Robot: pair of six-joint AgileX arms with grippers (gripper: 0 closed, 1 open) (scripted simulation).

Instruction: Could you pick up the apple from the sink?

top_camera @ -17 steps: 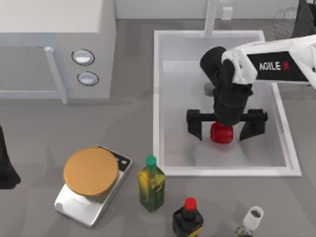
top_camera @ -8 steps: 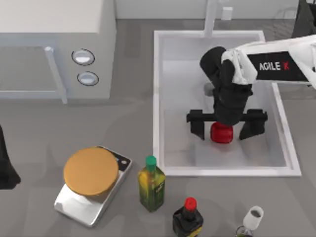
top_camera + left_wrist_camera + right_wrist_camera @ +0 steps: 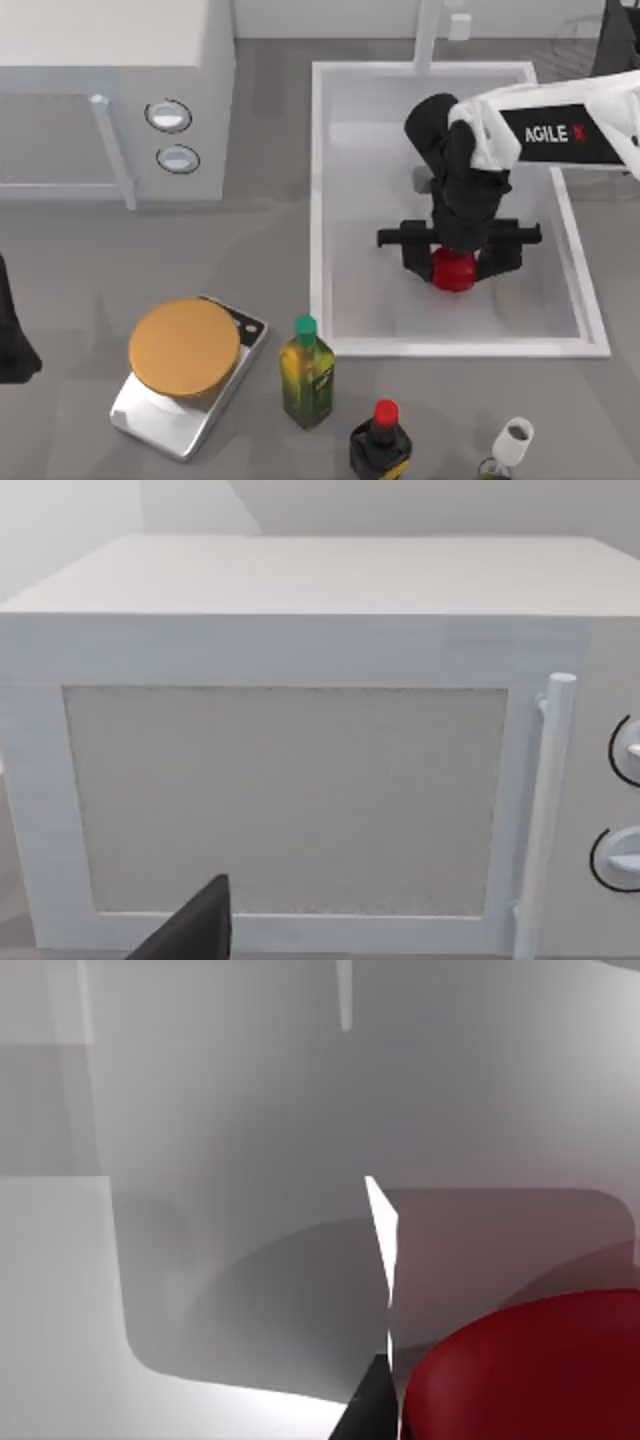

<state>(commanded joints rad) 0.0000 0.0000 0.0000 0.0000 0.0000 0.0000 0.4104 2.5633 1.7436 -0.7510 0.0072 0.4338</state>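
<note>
The red apple (image 3: pixel 453 272) lies on the floor of the white sink (image 3: pixel 320 200), toward its front middle. My right gripper (image 3: pixel 455 264) points down into the basin, its two black fingers pressed against the apple's left and right sides. The right wrist view shows the apple (image 3: pixel 530 1370) close up beside one dark finger (image 3: pixel 372 1405) and the sink's wall. My left arm (image 3: pixel 10 340) is parked at the table's left edge. Its wrist view faces the microwave (image 3: pixel 300 780), with one dark finger (image 3: pixel 200 925) showing.
A white microwave (image 3: pixel 110 90) stands at the back left and a faucet post (image 3: pixel 427 35) behind the sink. In front sit a silver scale with a round brown top (image 3: pixel 185 350), a green-capped oil bottle (image 3: pixel 306 372), a red-capped dark bottle (image 3: pixel 381 440) and a white-topped bottle (image 3: pixel 510 445).
The right gripper's fingers have closed inward from a wide spread onto the apple. The arm itself has barely moved. The left arm is still.
</note>
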